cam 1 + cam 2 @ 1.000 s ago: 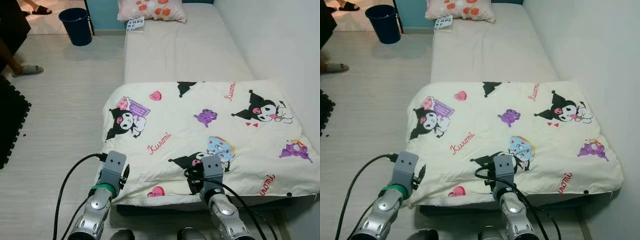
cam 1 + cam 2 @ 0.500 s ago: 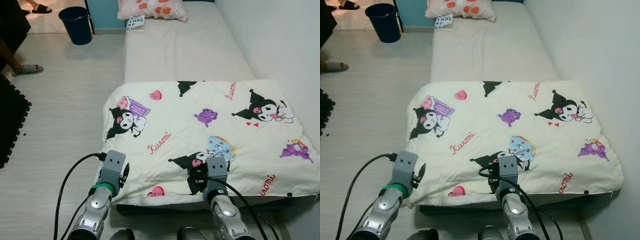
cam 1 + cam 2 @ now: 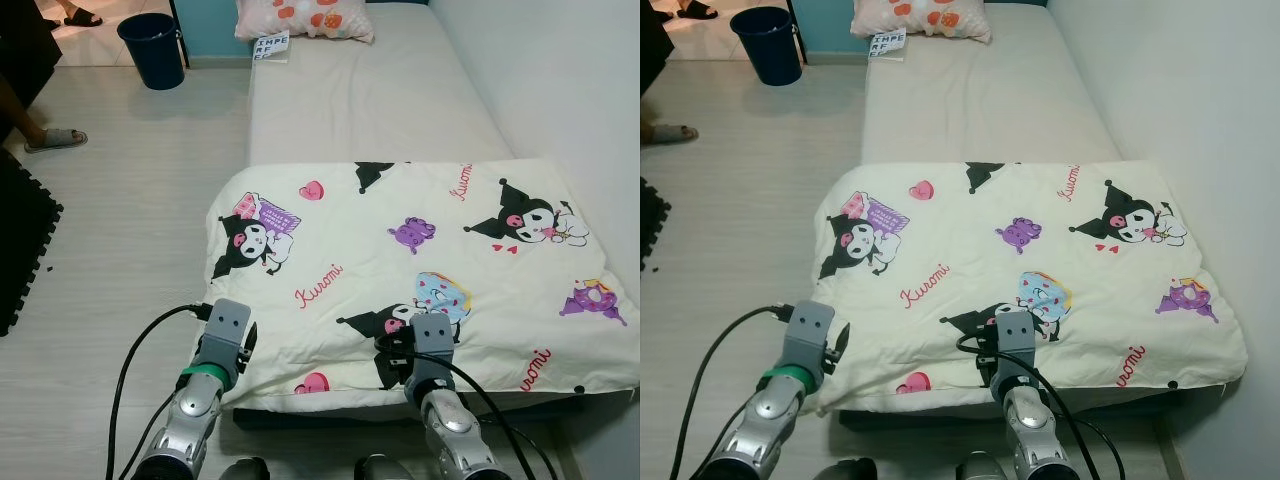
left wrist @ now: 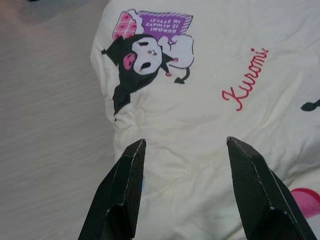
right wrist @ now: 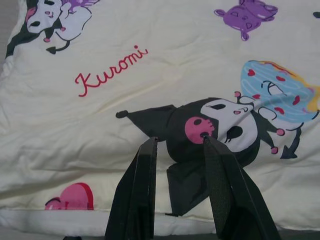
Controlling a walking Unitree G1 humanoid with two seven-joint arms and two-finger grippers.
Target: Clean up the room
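Note:
A cream blanket (image 3: 420, 260) printed with cartoon characters lies folded flat across the near end of the bed (image 3: 370, 100). My left gripper (image 3: 236, 336) hovers at the blanket's near left corner. In the left wrist view its fingers (image 4: 129, 170) stand wide apart over the cloth, holding nothing. My right gripper (image 3: 424, 342) is over the middle of the blanket's near edge. In the right wrist view its fingers (image 5: 142, 175) are open a little way above a black character print (image 5: 200, 135), with no cloth pinched between them.
A patterned pillow (image 3: 305, 18) and a small lettered card (image 3: 270, 46) lie at the bed's far end. A dark blue bin (image 3: 152, 50) stands on the floor beyond. A person's slippered foot (image 3: 55, 140) and a black foam mat (image 3: 20, 240) are at left. A white wall (image 3: 560, 80) runs along the right.
Very little. The right gripper has drifted slightly to the right along the blanket's near edge. The left gripper and the blanket stay as they were.

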